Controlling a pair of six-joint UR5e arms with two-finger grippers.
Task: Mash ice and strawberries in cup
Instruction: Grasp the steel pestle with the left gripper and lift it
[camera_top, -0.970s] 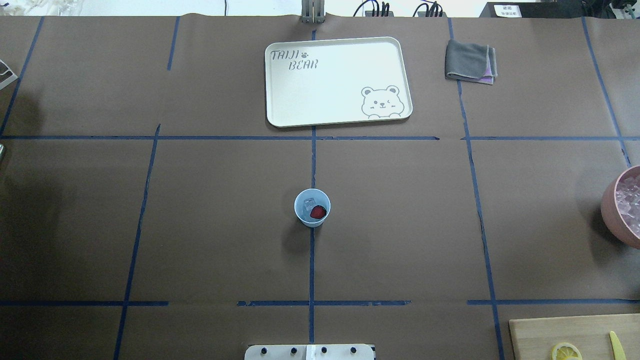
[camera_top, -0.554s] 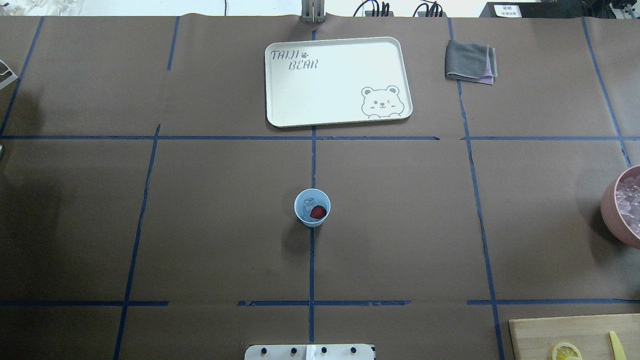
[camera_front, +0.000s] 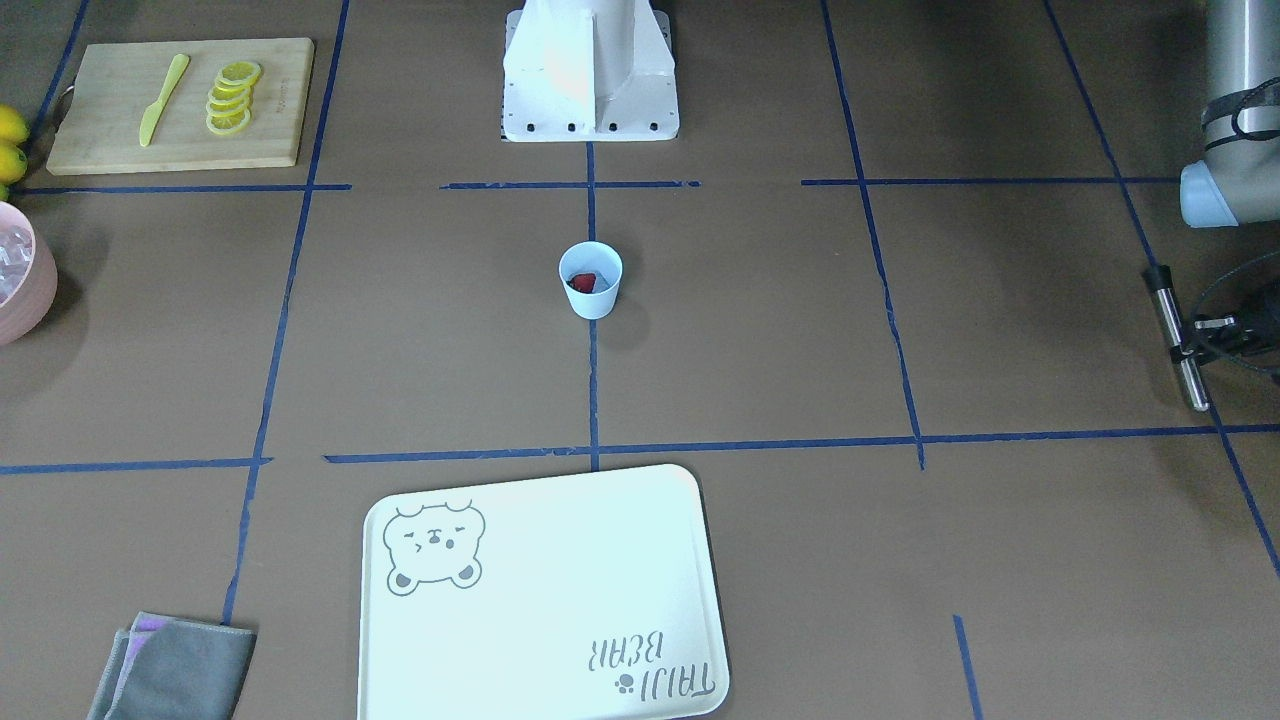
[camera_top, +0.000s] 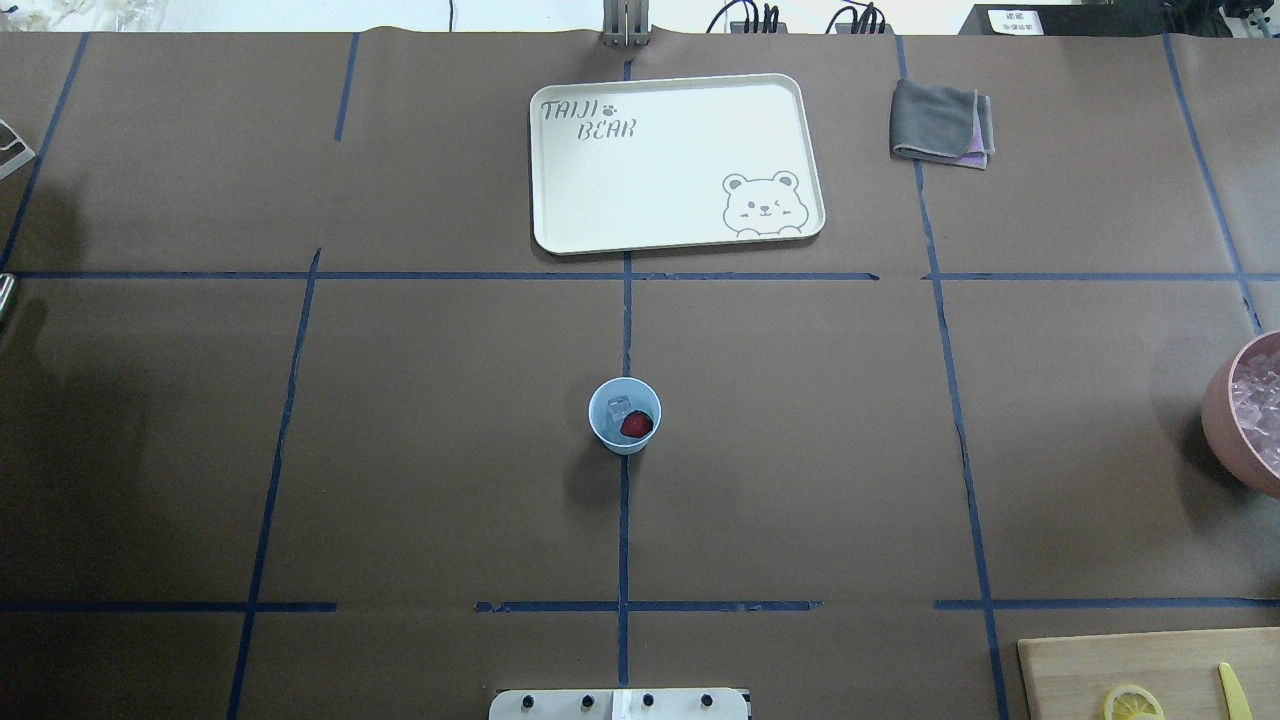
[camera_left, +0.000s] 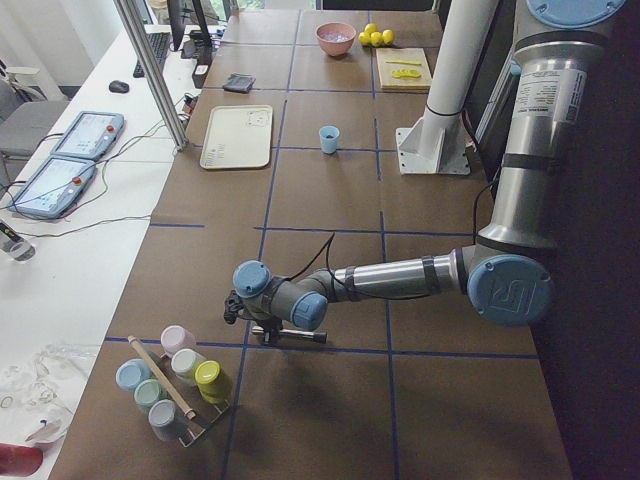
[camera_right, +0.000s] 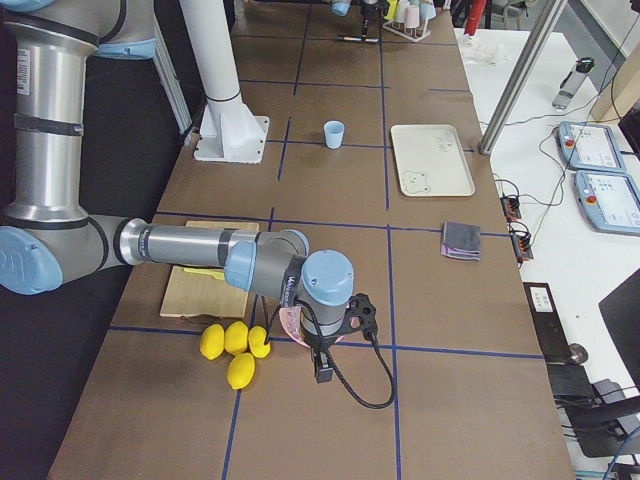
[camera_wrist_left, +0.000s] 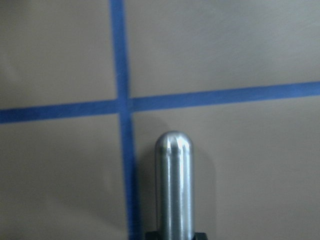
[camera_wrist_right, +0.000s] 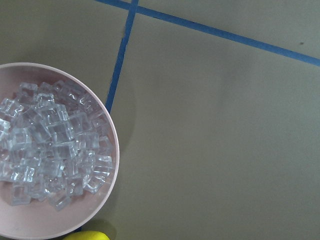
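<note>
At the far left, the left gripper is clamped on a steel rod. The rod is roughly level and low over the table, well apart from the cup. Whether it touches the table I cannot tell. In the overhead view only the rod's tip shows at the edge.

I judge this to be the fetching step, with the masher in hand and the mashing not yet begun. The next move calls for bringing the rod to the centre and tipping it upright, rounded end down. It then has to be lowered inside the rim without knocking the light cup over.

In the middle, the cup stands upright on the central tape line. Ice and one whole strawberry lie side by side inside it. The number of cubes is too small to make out.

At the right, the bowl of spare ice is cut off by the frame edge. The right gripper shows only in a side view, so I cannot tell whether it is wide or closed.
</note>
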